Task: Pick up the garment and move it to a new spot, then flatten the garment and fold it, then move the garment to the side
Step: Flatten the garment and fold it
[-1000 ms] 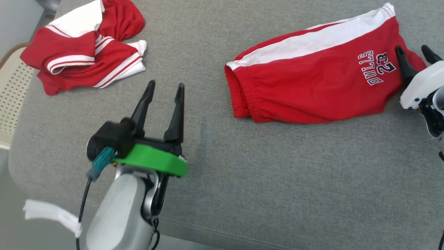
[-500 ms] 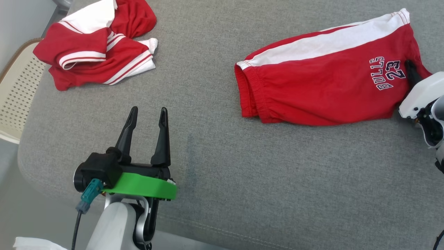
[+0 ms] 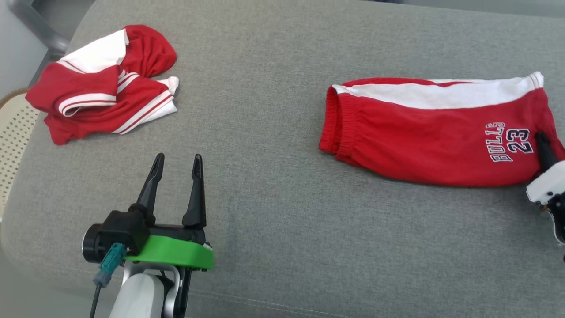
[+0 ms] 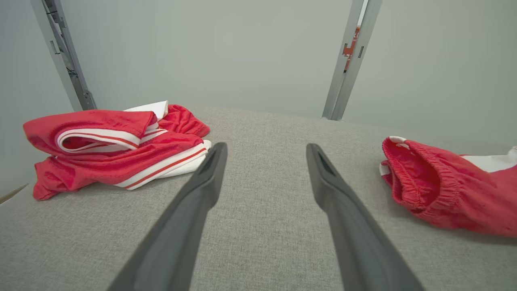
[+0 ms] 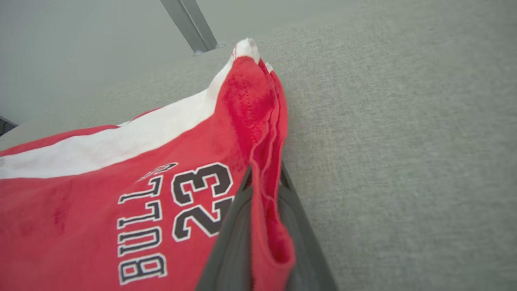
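The garment [image 3: 423, 141] is a pair of red shorts with a white side stripe and "BULLS 23" print, folded flat on the grey cushion at the right. My right gripper [image 3: 540, 139] is shut on the hem edge of the garment [image 5: 121, 169] beside the print; in the right wrist view the red cloth is pinched between the two dark fingers [image 5: 230, 234]. At the lower left my left gripper [image 3: 176, 160] hovers open over bare cushion, holding nothing. In the left wrist view its fingers [image 4: 202, 186] point between the two garments, with the waistband [image 4: 424, 182] at the right.
A second red and white garment [image 3: 101, 84] lies crumpled at the far left of the grey cushion [image 3: 273, 185]. A woven chair [image 3: 13, 132] stands beyond the cushion's left edge. Metal posts [image 4: 347, 60] rise behind the cushion.
My right gripper has closed on the hem of the shorts. The head camera has shifted, so the whole scene sits differently in the picture. The left gripper stays open.
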Tool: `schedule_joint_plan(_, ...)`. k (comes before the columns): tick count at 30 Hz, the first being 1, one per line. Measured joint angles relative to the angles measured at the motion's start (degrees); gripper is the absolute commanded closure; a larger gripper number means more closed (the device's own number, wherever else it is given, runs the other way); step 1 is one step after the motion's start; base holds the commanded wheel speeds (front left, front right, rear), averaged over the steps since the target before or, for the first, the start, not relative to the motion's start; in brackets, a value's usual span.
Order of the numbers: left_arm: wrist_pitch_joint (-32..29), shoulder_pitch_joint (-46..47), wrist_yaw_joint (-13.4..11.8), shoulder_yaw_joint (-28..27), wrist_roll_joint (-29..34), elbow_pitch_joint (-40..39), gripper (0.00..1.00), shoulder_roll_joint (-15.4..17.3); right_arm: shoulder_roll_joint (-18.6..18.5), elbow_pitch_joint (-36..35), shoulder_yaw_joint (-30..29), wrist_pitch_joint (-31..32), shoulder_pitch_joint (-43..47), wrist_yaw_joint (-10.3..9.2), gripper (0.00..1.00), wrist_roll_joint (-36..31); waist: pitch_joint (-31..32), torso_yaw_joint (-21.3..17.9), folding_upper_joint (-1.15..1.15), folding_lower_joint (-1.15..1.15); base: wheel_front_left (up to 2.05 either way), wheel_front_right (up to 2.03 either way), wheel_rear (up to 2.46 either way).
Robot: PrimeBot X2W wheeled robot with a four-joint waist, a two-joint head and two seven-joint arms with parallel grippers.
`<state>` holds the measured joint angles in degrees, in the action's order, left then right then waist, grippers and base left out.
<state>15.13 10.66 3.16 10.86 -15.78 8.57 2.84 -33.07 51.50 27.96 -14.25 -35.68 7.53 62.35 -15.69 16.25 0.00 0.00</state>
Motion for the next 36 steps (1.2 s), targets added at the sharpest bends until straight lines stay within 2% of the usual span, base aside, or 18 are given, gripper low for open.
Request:
schedule_joint_plan(8, 0.0, -1.94, 0.47, -1.34, 1.72, -0.25, 0.0, 0.0, -3.44, -1.34, -4.07, -0.57, 6.02, 0.0, 1.0, 1.98, 2.46, -3.5, 0.0, 0.0, 0.0, 0.0, 0.0)
schedule_joint_plan(15, 0.0, -1.88, 0.62, -1.3, 1.8, -0.23, 0.0, -0.01, -3.04, -3.58, -4.78, -0.74, 3.57, 0.0, 1.0, -1.32, 2.82, -5.23, 0.0, 0.0, 0.0, 0.0, 0.0)
schedule_joint_plan(23, 0.0, -1.9, 0.63, -1.08, 1.71, 0.45, 0.0, -0.01, 1.12, -10.03, -4.28, -0.75, -0.4, 0.0, 1.0, -7.49, 4.67, -5.21, 0.0, 0.0, 0.0, 0.0, 0.0)
schedule_joint_plan(31, 0.0, -2.71, 0.73, -0.91, 1.54, 0.19, 0.0, -0.01, 5.94, -18.06, 0.1, 0.2, -1.22, -0.01, 1.0, -12.45, 5.52, -3.6, 0.0, 0.0, 0.0, 0.0, 0.0)
schedule_joint_plan(36, 0.0, -2.71, 0.66, -0.29, 1.16, -0.15, 0.0, 0.0, 8.93, -20.2, 1.6, 2.07, -0.53, -0.01, 1.0, -14.02, 5.23, -2.19, 0.0, 0.0, 0.0, 0.0, 0.0)
